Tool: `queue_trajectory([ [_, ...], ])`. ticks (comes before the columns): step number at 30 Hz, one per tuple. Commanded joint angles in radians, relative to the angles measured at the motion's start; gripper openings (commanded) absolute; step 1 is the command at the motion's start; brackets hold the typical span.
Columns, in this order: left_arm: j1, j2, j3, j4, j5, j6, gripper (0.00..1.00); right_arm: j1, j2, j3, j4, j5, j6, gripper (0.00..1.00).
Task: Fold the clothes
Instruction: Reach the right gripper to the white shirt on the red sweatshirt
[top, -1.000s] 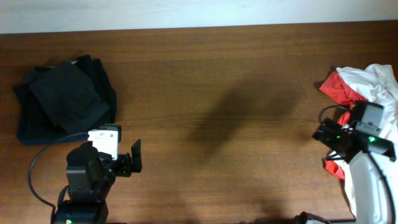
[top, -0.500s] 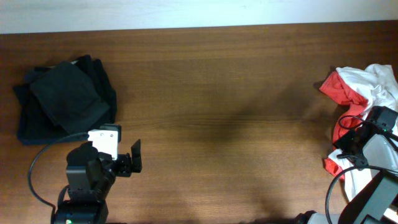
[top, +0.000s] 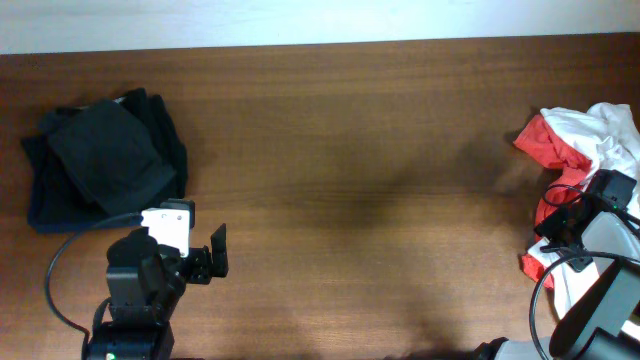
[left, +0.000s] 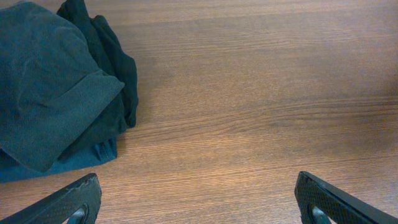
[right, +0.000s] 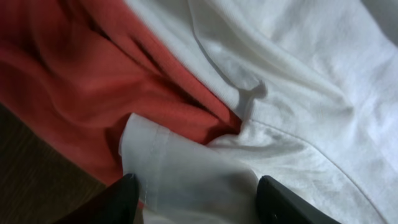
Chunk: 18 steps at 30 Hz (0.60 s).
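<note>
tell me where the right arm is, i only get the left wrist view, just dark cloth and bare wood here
Observer: The right arm is at the far right edge of the brown wooden table. It is down on a crumpled soft white T-shirt tangled with a soft red T-shirt.
Operator: got anything in its jaws
Observer: The right wrist view shows a white fold lying between them. I cannot tell whether it is pinched.
Operator: how far is that from me
Observer: Most of the table's width. The left arm sits at the front left, beside the pile of dark folded clothes.
</note>
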Motion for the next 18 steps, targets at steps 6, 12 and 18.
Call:
queue_trajectory([
  [6,-0.005,0.000,0.023,0.008,0.014,-0.007,0.99,-0.005,0.004,0.029,0.003,0.012,0.010,0.15],
  [12,-0.005,0.000,0.023,0.008,0.011,-0.007,0.99,-0.005,0.004,0.167,-0.154,-0.033,0.010,0.04],
  [18,-0.005,0.000,0.023,0.008,0.011,-0.007,0.99,-0.005,0.004,0.503,-0.483,-0.090,0.005,0.04],
])
